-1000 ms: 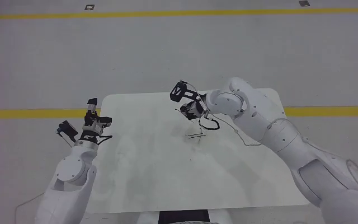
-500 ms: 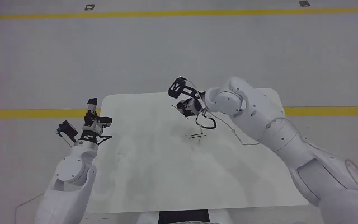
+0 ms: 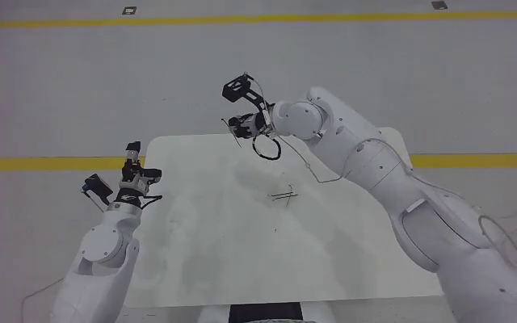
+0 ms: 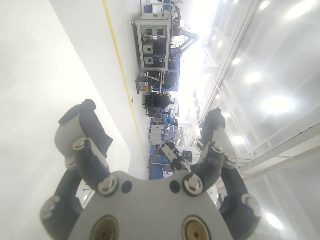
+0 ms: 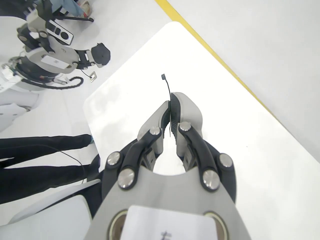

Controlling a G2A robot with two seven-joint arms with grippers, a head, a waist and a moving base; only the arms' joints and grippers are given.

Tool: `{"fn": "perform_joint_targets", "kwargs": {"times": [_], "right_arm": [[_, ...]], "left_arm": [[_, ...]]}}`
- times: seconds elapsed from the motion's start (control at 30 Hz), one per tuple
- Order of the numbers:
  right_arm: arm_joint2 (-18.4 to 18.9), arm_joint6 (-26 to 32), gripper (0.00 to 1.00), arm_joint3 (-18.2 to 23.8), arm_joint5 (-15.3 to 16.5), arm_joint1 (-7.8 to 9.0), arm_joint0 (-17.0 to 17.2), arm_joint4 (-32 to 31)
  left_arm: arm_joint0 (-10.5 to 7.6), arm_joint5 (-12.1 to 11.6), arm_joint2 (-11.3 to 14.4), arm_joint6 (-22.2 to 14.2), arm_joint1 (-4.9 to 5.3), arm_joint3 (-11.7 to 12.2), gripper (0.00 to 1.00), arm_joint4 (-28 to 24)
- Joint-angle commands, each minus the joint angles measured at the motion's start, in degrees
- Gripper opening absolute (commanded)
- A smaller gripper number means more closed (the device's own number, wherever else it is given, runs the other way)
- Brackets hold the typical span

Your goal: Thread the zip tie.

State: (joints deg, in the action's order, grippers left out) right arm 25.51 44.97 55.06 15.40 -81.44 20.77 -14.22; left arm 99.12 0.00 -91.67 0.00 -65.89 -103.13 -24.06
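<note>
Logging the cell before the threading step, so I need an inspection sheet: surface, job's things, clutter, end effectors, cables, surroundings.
Surface: white table, rounded corners.
Job's things: black zip tie pinched in the right end effector, head end sticking out; thin black strips, probably more ties, lying mid-table.
Clutter: nothing seen.
End effectors: right shut on the zip tie, raised above the table; left end effector open, holding nothing, beside the table's left edge.
Cables: black cable loop hanging at the right wrist.
Surroundings: grey floor with yellow lines.
</note>
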Motion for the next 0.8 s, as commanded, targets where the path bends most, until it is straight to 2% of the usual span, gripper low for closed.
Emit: {"fn": "perform_joint_targets", "kwargs": {"times": [0.0, 0.5, 0.57, 0.77], "right_arm": [[-0.1, -0.1, 0.0, -0.5, 0.1, -0.22, -0.1, 0.3], [0.0, -0.4, 0.0, -0.5, -0.1, -0.21, 0.1, 0.2], [1.2, -2.8, 0.0, -0.8, -1.9, -0.16, 1.1, 0.9], [4.6, -4.2, 0.0, -2.5, -6.8, -0.56, 2.6, 5.6]], "left_arm": [[0.0, 0.0, 0.0, 0.0, 0.0, 0.0, 1.0, 0.0], [0.0, 0.0, 0.0, 0.0, 0.0, 0.0, 1.0, 0.0], [0.0, 0.0, 0.0, 0.0, 0.0, 0.0, 1.0, 0.0], [0.0, 0.0, 0.0, 0.0, 0.0, 0.0, 1.0, 0.0]]}}
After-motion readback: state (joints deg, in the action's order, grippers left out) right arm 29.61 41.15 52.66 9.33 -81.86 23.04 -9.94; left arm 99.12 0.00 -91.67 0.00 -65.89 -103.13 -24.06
